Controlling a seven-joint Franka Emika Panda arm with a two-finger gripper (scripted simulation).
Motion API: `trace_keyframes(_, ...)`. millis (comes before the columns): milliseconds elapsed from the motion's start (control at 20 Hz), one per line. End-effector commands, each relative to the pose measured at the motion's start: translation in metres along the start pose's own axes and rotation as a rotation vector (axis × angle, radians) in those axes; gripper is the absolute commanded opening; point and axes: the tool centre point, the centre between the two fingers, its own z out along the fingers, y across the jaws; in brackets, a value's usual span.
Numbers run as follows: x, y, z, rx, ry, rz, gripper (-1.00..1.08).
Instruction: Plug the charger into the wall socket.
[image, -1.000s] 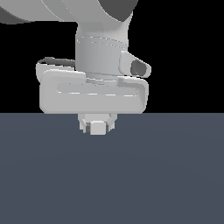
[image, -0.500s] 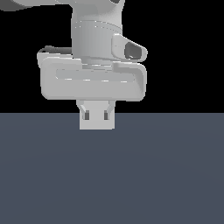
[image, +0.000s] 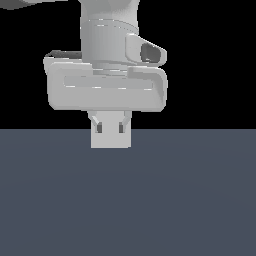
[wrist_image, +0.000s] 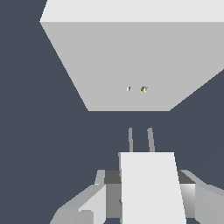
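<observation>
My gripper is shut on the charger, a small white block held just above the dark grey floor. In the wrist view the charger sits between my fingers. Its two thin prongs point at the wall socket, a large flat white panel with two tiny dark holes. A gap of floor separates the prongs from the panel. The prongs lie roughly in line with the holes. The socket shows in the exterior view as a pale square block below the hand.
The dark grey floor surrounds the socket and the charger. Above the floor line the exterior view's background is black. No other objects show.
My gripper has risen a little with the charger in it. The socket now shows as a full square block below the hand.
</observation>
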Motion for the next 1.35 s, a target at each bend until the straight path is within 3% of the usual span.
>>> trace_keyframes(0, 0.0, 0.0, 0.0, -0.001, 0.0, 0.001, -1.0)
trace_keyframes(1300, 0.047, 0.0, 0.018, -0.001, -0.001, 0.001, -1.0)
